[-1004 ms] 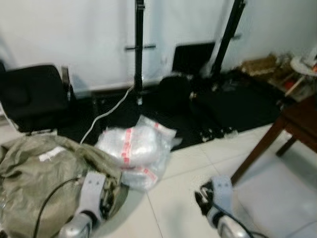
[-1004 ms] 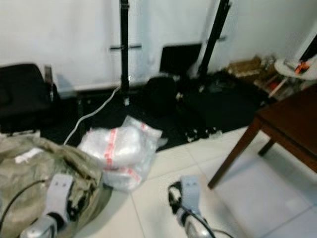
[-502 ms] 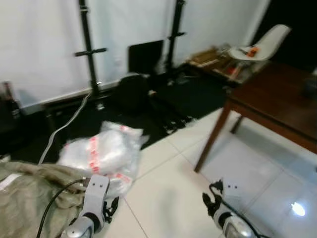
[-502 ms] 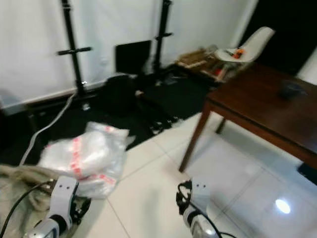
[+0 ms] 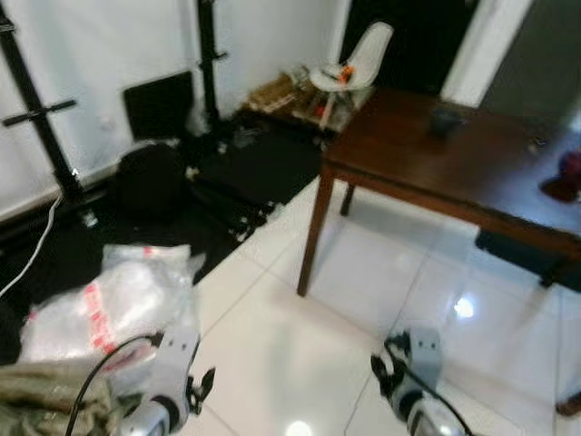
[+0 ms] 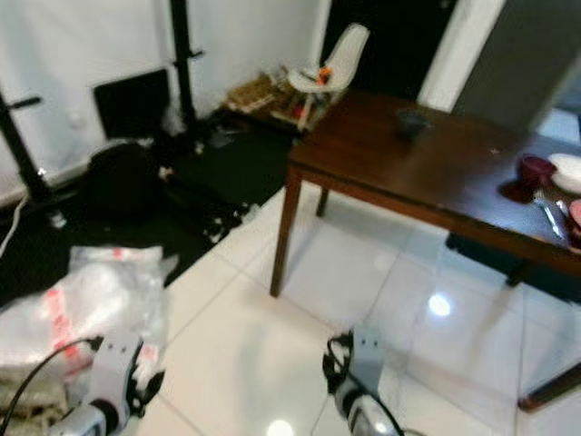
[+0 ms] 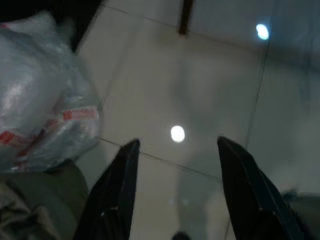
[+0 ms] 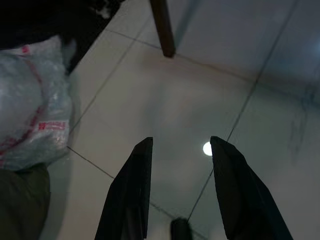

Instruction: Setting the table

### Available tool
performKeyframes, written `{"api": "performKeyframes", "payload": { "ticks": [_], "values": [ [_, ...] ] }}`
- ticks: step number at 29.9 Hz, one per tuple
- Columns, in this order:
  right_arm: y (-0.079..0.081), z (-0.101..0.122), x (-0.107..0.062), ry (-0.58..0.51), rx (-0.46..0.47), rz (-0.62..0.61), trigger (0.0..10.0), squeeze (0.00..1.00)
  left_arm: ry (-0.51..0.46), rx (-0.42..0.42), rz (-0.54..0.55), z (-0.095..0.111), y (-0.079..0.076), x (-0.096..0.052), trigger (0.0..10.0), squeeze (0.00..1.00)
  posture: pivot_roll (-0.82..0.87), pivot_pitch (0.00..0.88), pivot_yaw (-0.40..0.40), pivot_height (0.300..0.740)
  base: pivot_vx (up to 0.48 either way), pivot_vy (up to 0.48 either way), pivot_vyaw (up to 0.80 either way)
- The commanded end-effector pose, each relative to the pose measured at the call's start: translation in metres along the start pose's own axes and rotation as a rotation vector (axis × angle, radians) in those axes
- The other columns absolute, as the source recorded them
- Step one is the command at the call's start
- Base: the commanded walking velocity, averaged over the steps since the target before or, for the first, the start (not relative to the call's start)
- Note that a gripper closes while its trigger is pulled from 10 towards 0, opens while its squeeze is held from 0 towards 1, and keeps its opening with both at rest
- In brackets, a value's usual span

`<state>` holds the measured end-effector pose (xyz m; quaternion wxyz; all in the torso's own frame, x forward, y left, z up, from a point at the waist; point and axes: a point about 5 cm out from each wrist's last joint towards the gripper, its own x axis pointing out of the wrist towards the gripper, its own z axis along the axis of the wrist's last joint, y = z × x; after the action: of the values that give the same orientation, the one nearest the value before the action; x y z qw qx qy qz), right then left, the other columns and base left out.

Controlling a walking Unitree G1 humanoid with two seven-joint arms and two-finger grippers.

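Both grippers hang low over the white tiled floor, fingers spread and holding nothing.

Left gripper (image 7: 175, 190) and right gripper (image 8: 180, 190) point down at the floor (image 5: 300, 354), short of the dark wooden table (image 6: 436, 173), which stands ahead and to the right. On the table's far right end sit a dark red cup (image 6: 534, 170), a white bowl (image 6: 567, 171) and a fork (image 6: 547, 214); a small dark bowl (image 6: 410, 119) sits nearer its back edge. Left of the table lies a clear plastic bag (image 5: 109, 300); behind the table's left corner stands a white chair (image 5: 359, 62).
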<state>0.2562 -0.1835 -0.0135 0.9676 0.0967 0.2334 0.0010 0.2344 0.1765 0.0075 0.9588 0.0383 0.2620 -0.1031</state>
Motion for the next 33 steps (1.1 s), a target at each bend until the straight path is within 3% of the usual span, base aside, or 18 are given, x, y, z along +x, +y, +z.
{"api": "performKeyframes", "payload": {
  "ticks": [1,13,22,33],
  "values": [
    [-0.007,-0.002,-0.002,0.002,0.004,-0.021,10.0,0.00,-0.003,0.013,-0.018,0.000,-0.005,0.001,10.0,0.00,-0.03,0.000,0.041,0.740,0.000,0.000,-0.80],
    [-0.007,0.004,-0.001,-0.034,0.024,-0.020,10.0,0.00,-0.037,0.040,-0.017,0.006,-0.005,0.003,10.0,0.00,-0.03,0.000,0.041,0.740,0.000,0.000,-0.80],
    [-0.007,0.010,0.000,-0.059,0.032,-0.022,10.0,0.00,-0.130,0.034,-0.020,0.028,-0.004,0.008,10.0,0.00,-0.04,0.000,0.044,0.740,0.000,0.000,-0.80],
    [0.003,0.032,0.004,-0.162,0.046,0.010,10.0,0.00,-0.221,0.093,-0.063,0.052,-0.018,0.009,10.0,0.00,-0.04,0.000,0.048,0.740,0.000,0.000,-0.72]
  ]
}}
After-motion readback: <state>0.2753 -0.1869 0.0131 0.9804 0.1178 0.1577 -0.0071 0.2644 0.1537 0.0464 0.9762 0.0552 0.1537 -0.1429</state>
